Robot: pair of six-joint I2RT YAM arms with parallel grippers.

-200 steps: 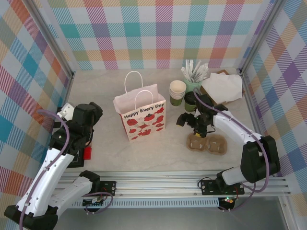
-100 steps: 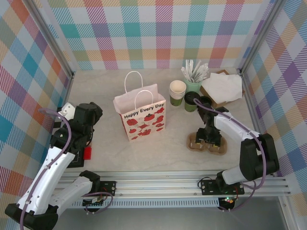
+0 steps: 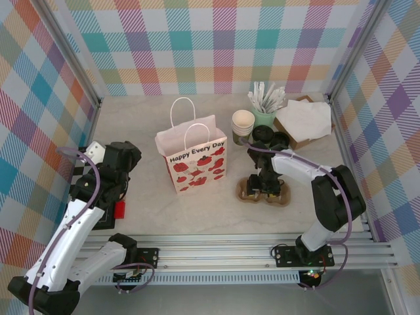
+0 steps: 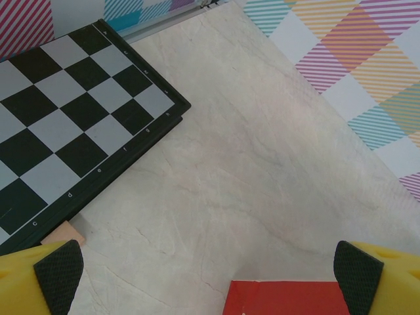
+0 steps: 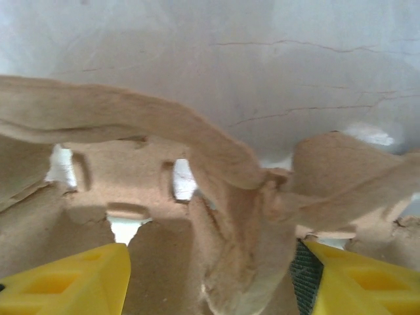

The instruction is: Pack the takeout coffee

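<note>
Now, the takeout coffee (image 3: 264, 135) stands upright at the back right of the desk (image 3: 144, 125). It is just beside the stack of open cups (image 3: 243, 122) and just in front of the mint-green cup of sticks (image 3: 265, 115). A second black-lidded cup stands close against it on the right. It is near the cup carrier (image 3: 281, 195) and well apart from the paper bag (image 3: 193, 161).

Your right jaws are closed partway on that carrier. In the wrist view the yellow fingers (image 5: 65, 282) sit in the wells either side of its pulp centre ridge, with cardboard filling the gap between them. Your left jaws hang wide open with nothing in them, over bare desk beside the checkerboard (image 4: 72, 118) and a flat red piece (image 4: 289, 298).

Treat the cup as soft-walled. Paper will likely dent under a hard squeeze, and a dent could lift the press-on black lid. The lid looks like smooth plastic and is probably slippery, so don't pinch there. Take hold around the green body, below the lid's rim, and close only until the wall resists. You cannot tell from here whether it is full. Assume it is, expect some weight and slosh, and keep it upright all the way. It is taller than it is wide, so a sideways nudge may tip it. Come in level, keeping your fingers off the neighbouring cups.
</note>
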